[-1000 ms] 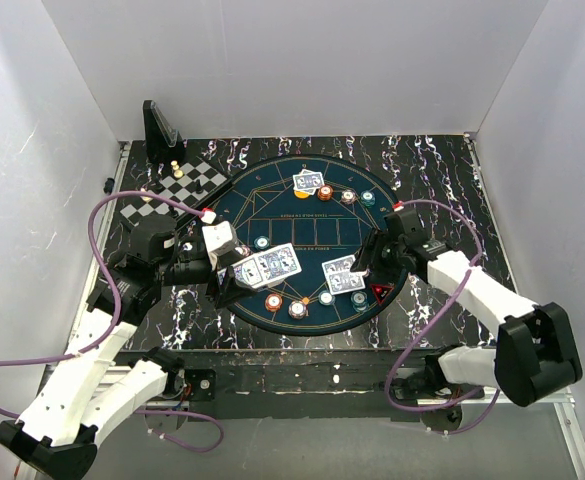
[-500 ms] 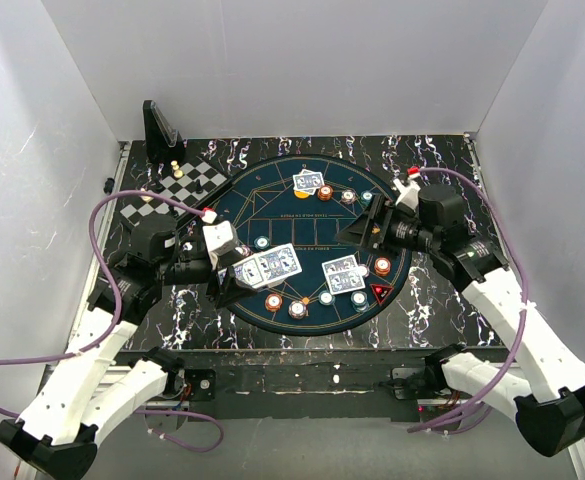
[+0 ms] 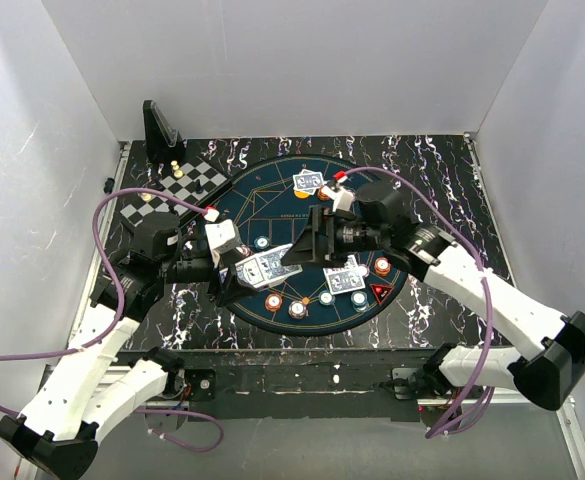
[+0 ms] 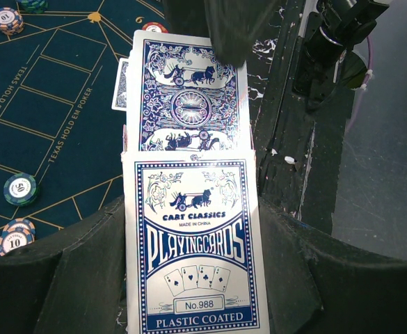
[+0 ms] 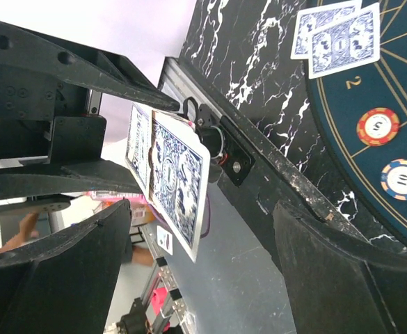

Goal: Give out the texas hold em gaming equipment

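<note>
— How far along?

— Partway, at a guess. Two face-down pairs of cards already out on the mat, at 12 and at 5 o'clock. Chips dotted round from 1 to 7 o'clock.

— And left to do?

— Likely more hands to deal. Left gripper at 9 o'clock of the mat, jaws pinching the card box, with one card slid halfway out. Right gripper reaching in from 3 o'clock with jaws spread wide, holding nothing, lined up on that card.

— Anything shown in one view and missed in another?

— From above: the whole layout, plus a chessboard at 10 o'clock of the tabletop. Only from the left wrist: the print on the box, and a dark finger across the card's far end, contact impossible to judge. Only from the right wrist: box and card at a slant, ahead of the gap between the spread jaws.
</note>
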`<act>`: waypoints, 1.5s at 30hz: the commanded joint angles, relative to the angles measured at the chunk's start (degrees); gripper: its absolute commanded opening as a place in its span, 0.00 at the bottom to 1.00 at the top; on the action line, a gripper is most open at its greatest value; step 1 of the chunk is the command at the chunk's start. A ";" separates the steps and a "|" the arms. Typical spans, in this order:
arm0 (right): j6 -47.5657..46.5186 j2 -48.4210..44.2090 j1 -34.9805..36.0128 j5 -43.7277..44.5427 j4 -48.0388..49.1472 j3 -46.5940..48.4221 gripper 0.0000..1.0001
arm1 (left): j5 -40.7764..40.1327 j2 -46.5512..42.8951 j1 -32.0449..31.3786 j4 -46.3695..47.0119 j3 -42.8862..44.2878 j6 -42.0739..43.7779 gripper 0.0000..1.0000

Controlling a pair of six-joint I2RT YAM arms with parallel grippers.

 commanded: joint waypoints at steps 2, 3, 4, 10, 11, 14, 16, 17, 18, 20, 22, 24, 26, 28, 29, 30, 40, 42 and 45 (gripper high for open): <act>0.52 3.83 3.34 0.50 3.84 4.50 0.90 | 1.60 -0.31 0.29 1.30 2.33 -0.17 0.00; 0.78 4.36 3.78 0.50 4.62 4.50 0.91 | 1.60 -0.49 0.29 1.30 2.24 -0.17 0.00; 1.13 4.72 3.96 0.67 4.98 4.50 0.91 | 1.51 -0.58 0.29 1.30 2.24 -0.17 0.00; 4.20 4.72 4.13 1.11 8.49 1.17 0.83 | 1.60 -1.02 0.29 1.22 2.15 -0.43 0.00; 4.73 4.46 4.13 1.11 9.02 0.47 0.78 | 1.68 -1.10 0.21 1.22 2.15 -0.34 0.00; 5.44 3.67 4.13 2.08 9.11 -0.94 0.64 | 1.77 -1.19 0.29 1.22 2.33 -0.52 0.00; 5.44 3.14 4.13 2.43 9.20 -1.30 0.59 | 1.77 -1.19 0.29 1.22 2.33 -0.61 0.00; 5.44 2.97 4.13 2.52 9.03 -1.38 0.57 | 1.77 -1.19 0.29 1.22 2.33 -0.61 0.00; 5.35 2.79 4.05 2.69 8.68 -1.21 0.57 | 1.77 -1.10 0.29 1.22 2.41 -0.61 0.00; 5.26 2.44 4.05 3.22 7.97 -1.21 0.56 | 1.77 -1.28 0.29 1.22 2.50 -0.69 0.00; 5.00 1.91 3.87 3.66 7.10 -1.21 0.55 | 1.86 -1.37 0.29 1.22 2.50 -0.69 0.00; 4.82 1.47 3.61 3.92 6.13 -1.21 0.55 | 1.77 -1.37 0.29 1.22 2.42 -0.69 0.00; 4.74 0.77 3.26 4.10 5.51 -1.38 0.54 | 1.77 -1.46 0.29 1.22 2.50 -0.61 0.00; 4.56 0.07 2.73 4.19 4.90 -1.91 0.53 | 1.77 -1.54 0.29 1.22 2.59 -0.69 0.00; 4.47 -0.37 2.55 4.19 4.72 -2.17 0.52 | 1.86 -1.46 0.29 1.30 2.59 -0.69 0.00; 4.56 -0.90 2.29 4.19 4.55 -2.35 0.51 | 1.77 -1.54 0.29 1.30 2.76 -0.69 0.00; 4.82 -1.17 2.02 1.99 5.25 -1.65 0.66 | 1.95 -1.46 0.29 1.39 2.59 -0.78 0.00; 4.82 -0.73 2.29 1.82 5.51 -0.95 0.70 | 1.86 -1.46 0.29 1.48 2.59 -0.87 0.00; 5.09 0.76 3.08 1.47 6.91 -0.07 0.71 | 1.77 -1.28 0.29 1.48 2.59 -0.87 0.00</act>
